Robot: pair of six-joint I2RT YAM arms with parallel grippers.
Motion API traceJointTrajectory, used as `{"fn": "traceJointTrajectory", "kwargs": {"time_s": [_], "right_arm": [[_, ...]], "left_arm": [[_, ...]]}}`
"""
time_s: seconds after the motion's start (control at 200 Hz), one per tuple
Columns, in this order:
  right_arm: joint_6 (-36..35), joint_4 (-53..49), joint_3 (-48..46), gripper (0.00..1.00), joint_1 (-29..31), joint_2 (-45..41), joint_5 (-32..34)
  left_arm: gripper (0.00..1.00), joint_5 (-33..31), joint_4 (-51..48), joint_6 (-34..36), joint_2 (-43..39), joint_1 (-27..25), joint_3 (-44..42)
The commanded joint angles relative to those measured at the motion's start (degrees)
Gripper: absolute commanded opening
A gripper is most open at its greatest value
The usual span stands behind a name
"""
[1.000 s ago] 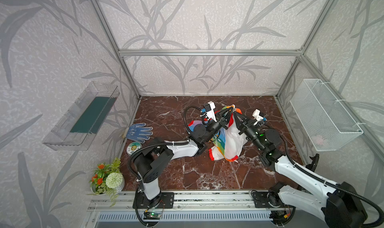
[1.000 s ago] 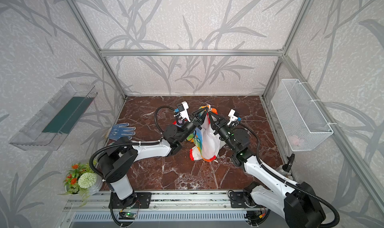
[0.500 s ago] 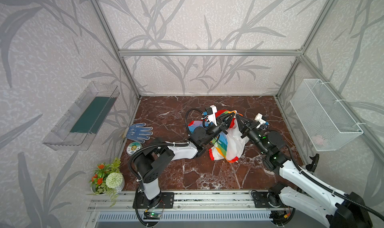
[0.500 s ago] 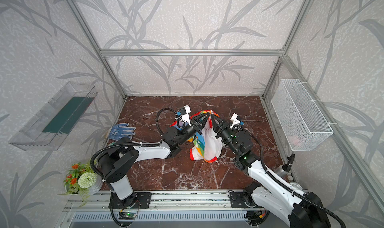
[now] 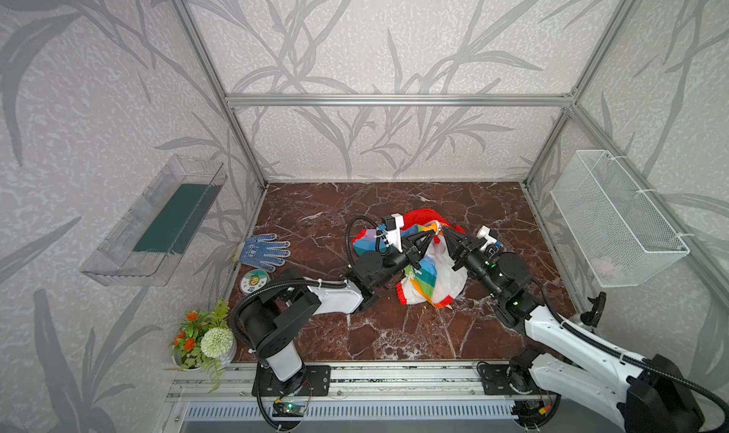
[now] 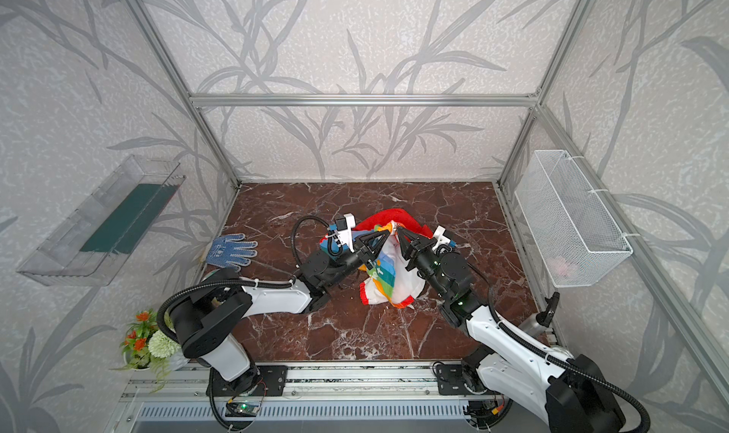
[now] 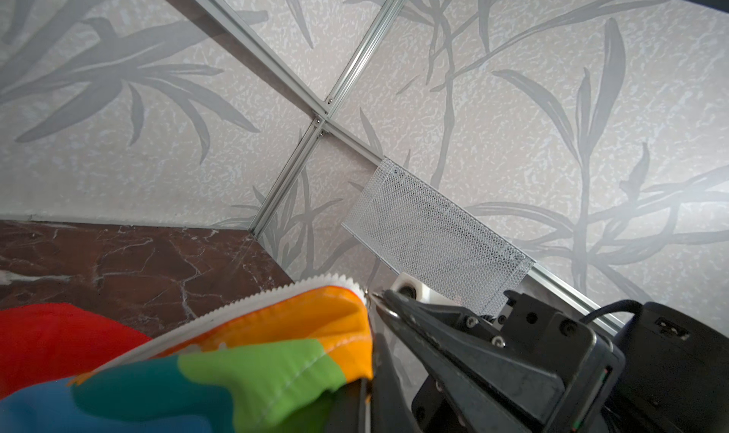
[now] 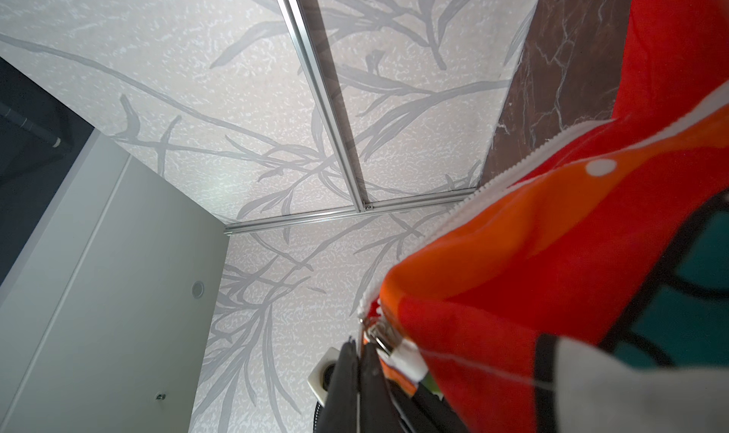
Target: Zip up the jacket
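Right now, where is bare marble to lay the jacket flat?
Bare: the back strip between jacket and back wall; the front strip between jacket and front rail. Crowded: the middle, where left tool and right tool grip the jacket; left edge holds dotted glove and round disc.

both top views look down from high; wrist views sit close against the jacket [image 7: 256, 372], tilted upward.
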Motion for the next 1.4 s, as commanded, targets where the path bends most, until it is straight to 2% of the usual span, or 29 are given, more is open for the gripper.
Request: {"fn": "traceJointTrajectory", "kwargs": {"time_s": [0.0, 0.27, 0.305, 0.37, 0.43, 0.485, 0.51, 0.59, 0.67, 0.76, 0.825, 0.925, 0.985, 1.0, 1.01, 1.015, 1.045, 1.08, 1.115, 1.14, 1.27, 1.395], "right_arm": [[0.55, 4.8, 0.46, 0.0, -0.59, -0.48, 4.44], [0.19, 1.1, -0.42, 0.0, 2.49, -2.53, 5.04], [0.11, 0.85, -0.64, 0.0, 2.78, -2.89, 5.5], [0.13, 0.85, -0.95, 0.0, 2.88, -3.27, 5.77], [0.37, 0.85, -0.95, 0.0, 2.97, -2.89, 5.53], [0.54, 0.93, -0.95, 0.0, 3.11, -2.52, 5.41], [0.66, 0.98, -0.95, 0.0, 3.17, -2.51, 5.48], [0.47, -0.16, -0.91, 0.0, 3.26, -3.06, 5.67], [0.2, -3.1, -1.04, 0.0, 3.32, -3.9, 5.67], [0.71, -6.89, -0.68, 0.0, 3.42, -5.08, 5.38], [1.0, -14.54, 0.58, 0.0, 3.78, -6.99, 4.38], [0.82, -30.87, 4.63, 0.0, 6.58, -9.95, 4.73], [2.62, -37.31, 5.54, 0.0, 7.65, -10.94, 4.86], [2.72, -38.33, 5.53, 0.06, 7.99, -11.21, 5.11], [2.34, -39.2, 5.66, 0.16, 8.25, -11.45, 5.34], [2.34, -39.2, 5.66, 0.16, 8.25, -11.45, 5.34], [1.74, -41.57, 6.23, 0.33, 8.5, -11.97, 5.47], [1.57, -46.43, 7.79, 0.47, 8.51, -12.48, 4.89], [0.54, -51.22, 9.64, 0.57, 8.61, -12.99, 4.55], [-0.47, -54.8, 11.24, 0.68, 8.66, -13.4, 4.64], [-2.08, -73.7, 16.62, 0.79, 11.97, -16.88, 11.54], [-7.98, -81.85, 19.31, 0.82, 12.55, -16.44, 14.48]], "left_arm": [[0.0, 0.57, -2.31, 1.28, -4.69, 0.36, -1.93], [0.0, -0.6, -1.41, 1.44, -6.13, 1.24, -3.31], [0.08, -0.51, -0.33, 1.24, -5.8, 1.22, -3.42], [0.33, 0.99, 1.09, -0.41, -4.79, 1.26, -3.26], [0.49, 2.2, 2.0, -3.41, -3.78, 1.21, -2.73], [0.58, 2.32, 3.39, -7.59, -3.1, 1.0, -2.63], [0.66, 1.99, 4.08, -8.73, -3.07, 0.86, -2.86], [0.77, 0.58, 3.25, -10.02, -4.51, -0.01, -3.91], [0.8, 1.1, -5.08, -7.15, -8.07, -0.51, -3.38], [0.81, 0.29, -26.89, -0.07, -14.23, -0.38, -0.05], [0.82, -1.68, -36.53, 4.63, -18.29, 0.7, 0.99], [0.82, -0.42, -45.13, 3.97, -22.85, 5.78, 1.67], [0.82, 0.66, -52.34, 5.3, -25.05, 8.22, 3.29], [0.82, 0.96, -54.33, 5.89, -25.44, 8.89, 3.7], [0.82, 1.1, -55.58, 6.18, -25.69, 9.23, 3.96], [0.82, 1.23, -56.14, 6.3, -25.8, 9.39, 4.22], [0.82, 1.44, -59.4, 6.91, -26.27, 10.47, 5.16], [0.82, 1.73, -63.36, 7.19, -26.66, 11.59, 6.45], [0.83, 2.14, -67.02, 7.35, -26.65, 12.64, 7.74], [0.83, 2.63, -69.27, 7.55, -26.59, 13.23, 8.74], [0.83, 4.72, -75.4, 6.17, -25.27, 15.92, 11.47], [0.83, 6.02, -79.26, 3.26, -22.79, 18.23, 13.25]]}}
